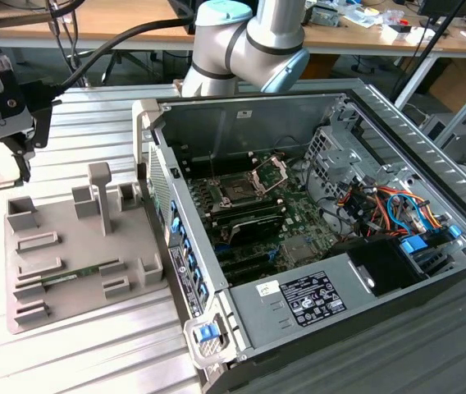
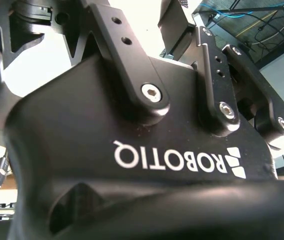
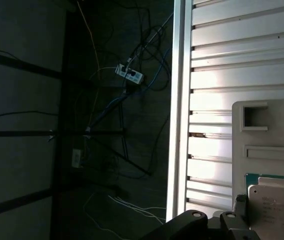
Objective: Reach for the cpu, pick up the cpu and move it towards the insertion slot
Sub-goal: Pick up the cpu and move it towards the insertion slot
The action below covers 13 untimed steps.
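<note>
The gripper (image 1: 5, 164) hangs at the far edge of the exterior view's left, above the slatted aluminium table (image 1: 93, 361) and just past the far corner of the grey fixture tray (image 1: 69, 246). I cannot tell how far open it is, but it is most likely clamped on the cpu. In the first wrist view the cpu (image 3: 277, 202), a pale silvery square with a thin green rim, sits right beside the gripper's dark links, over the grey tray. It is held off the tray. 1 long green memory stick (image 1: 69, 276) lies in a groove of the tray. To the exterior view's right of the tray stands the open computer case (image 1: 241, 123), with the motherboard (image 1: 290, 230) flat inside. The insertion slot (image 1: 237, 191) sits towards the board's far side, its dark square centre exposed and its silver hinged frame (image 1: 271, 172) standing raised just beside it. The slot is well apart from the gripper, with the tray and the case wall between them. The arm (image 1: 249, 41) rises behind the case
</note>
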Each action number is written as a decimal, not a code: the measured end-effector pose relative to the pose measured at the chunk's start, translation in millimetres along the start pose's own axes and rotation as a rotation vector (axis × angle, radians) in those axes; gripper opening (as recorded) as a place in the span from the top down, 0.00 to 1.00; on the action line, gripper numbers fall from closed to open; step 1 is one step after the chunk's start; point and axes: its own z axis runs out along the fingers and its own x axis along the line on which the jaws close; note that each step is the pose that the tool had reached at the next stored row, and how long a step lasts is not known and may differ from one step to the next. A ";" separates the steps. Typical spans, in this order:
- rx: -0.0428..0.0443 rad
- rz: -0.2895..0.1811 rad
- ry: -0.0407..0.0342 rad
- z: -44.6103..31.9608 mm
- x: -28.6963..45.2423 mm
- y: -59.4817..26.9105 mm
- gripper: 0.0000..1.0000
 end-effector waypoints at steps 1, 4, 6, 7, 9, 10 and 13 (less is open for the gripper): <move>-0.0001 0.000 -0.0001 -0.3 0.0 0.0 0.45; -0.0001 0.000 0.0000 -0.9 0.0 0.0 0.45; -0.0001 0.000 0.0000 -1.5 0.0 0.1 0.45; 0.0000 0.000 0.0000 -1.7 0.0 0.1 0.45; -0.0001 0.000 0.0000 -2.5 0.0 0.1 0.45; 0.0000 0.000 0.0000 -2.8 0.0 0.1 0.45; 0.0000 0.000 0.0000 -3.7 0.0 0.1 0.45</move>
